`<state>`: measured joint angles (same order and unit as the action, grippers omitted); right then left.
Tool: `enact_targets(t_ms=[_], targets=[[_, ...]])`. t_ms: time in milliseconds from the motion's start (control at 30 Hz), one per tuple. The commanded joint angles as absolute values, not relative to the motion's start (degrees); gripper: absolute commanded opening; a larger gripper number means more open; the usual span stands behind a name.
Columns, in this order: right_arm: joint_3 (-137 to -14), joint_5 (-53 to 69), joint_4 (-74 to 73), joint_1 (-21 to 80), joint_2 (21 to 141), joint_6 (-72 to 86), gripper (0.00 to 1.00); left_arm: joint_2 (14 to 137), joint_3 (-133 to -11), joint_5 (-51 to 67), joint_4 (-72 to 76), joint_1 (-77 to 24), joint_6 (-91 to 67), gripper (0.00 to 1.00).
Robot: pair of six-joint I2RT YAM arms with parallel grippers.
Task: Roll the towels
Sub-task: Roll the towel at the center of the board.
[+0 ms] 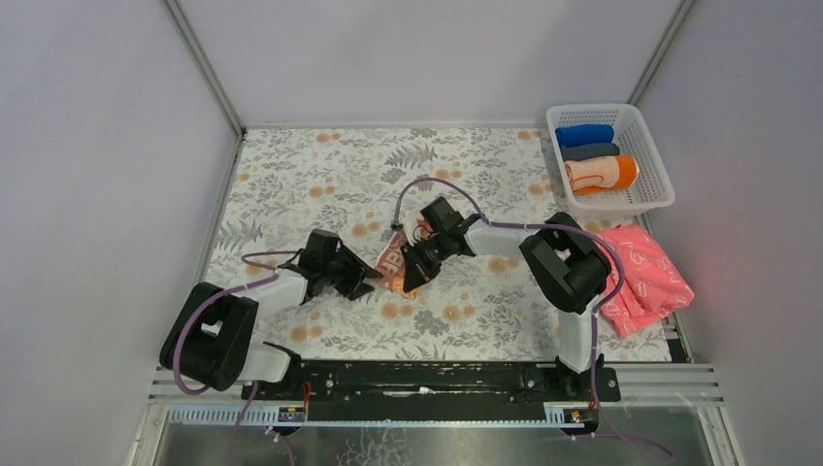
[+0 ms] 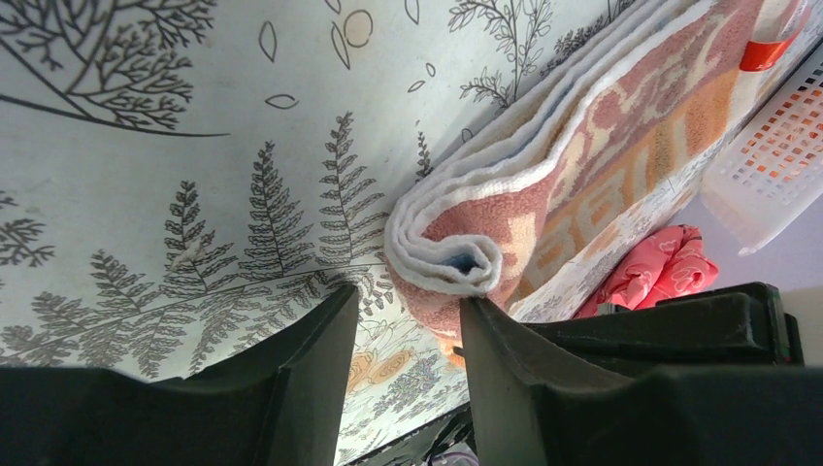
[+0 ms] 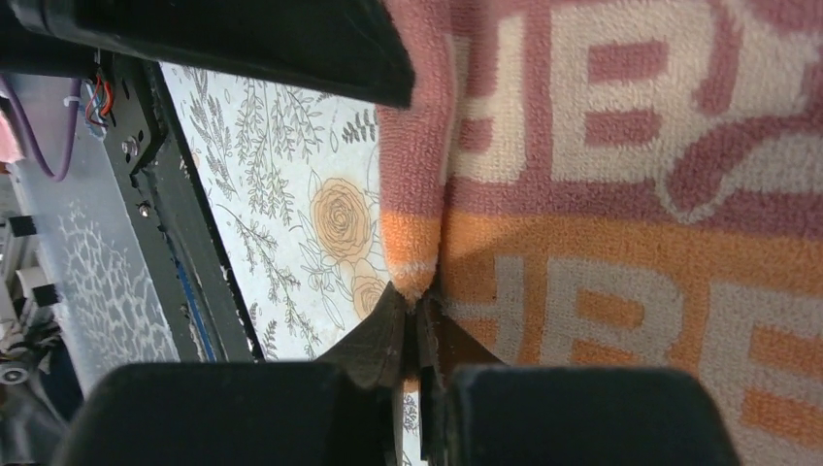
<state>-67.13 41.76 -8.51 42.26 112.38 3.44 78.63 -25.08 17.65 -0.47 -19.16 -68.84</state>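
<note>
Midway across the desk (image 1: 311,175), between the two hands, lies the dusky red and orange towel (image 1: 392,260) with pale lettering, folded into a layered strip with only one end curled. Its long axis runs at a slant: the coiled end points at the left hand (image 2: 408,311), and the length leads off toward the far right corner. That hand's fingers stand apart with the coiled end just in front of the gap; whether it touches a finger I cannot tell. The right hand (image 3: 419,316) is closed tight on an edge fold of the same towel. The other towel (image 1: 602,173), orange-bordered and rolled, lies in a white basket (image 1: 650,199) at the far right, next to a grey roll (image 1: 590,151) and a blue roll (image 1: 584,135). A pink cloth (image 1: 641,277) lies crumpled just on the near side of the basket. A cover (image 1: 291,204) printed with grey leaves and orange flowers lies over the desk, and plain pale walls (image 1: 97,146) close it in on three sides.
</note>
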Motion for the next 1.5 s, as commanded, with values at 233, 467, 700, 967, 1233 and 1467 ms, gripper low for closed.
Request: enact_targets(t_ms=[233,467,700,967,1233,1467], targets=[[-63.76,32.18,-8.93,41.52,106.69,8.43,0.39,85.23,-23.89,9.03,-12.04,-19.42,-66.84,0.43],[-65.62,16.29,-13.60,46.05,97.61,1.88,0.52,86.06,-24.03,8.72,-12.04,-19.59,-66.71,0.42],[-66.23,19.65,-11.69,51.89,96.06,-2.26,0.51,86.35,-24.04,8.82,-11.78,-19.67,-66.71,0.42],[-67.60,16.57,-11.63,53.34,101.24,-3.56,0.51,86.36,-24.09,8.83,-11.79,-19.68,-66.45,0.42],[-68.22,11.55,-13.65,53.30,102.96,-5.65,0.51,86.52,-24.33,8.77,-11.86,-19.69,-66.10,0.42],[-67.80,10.32,-14.26,53.54,103.86,-6.88,0.51,87.22,-24.72,9.00,-11.78,-19.70,-65.76,0.42]])
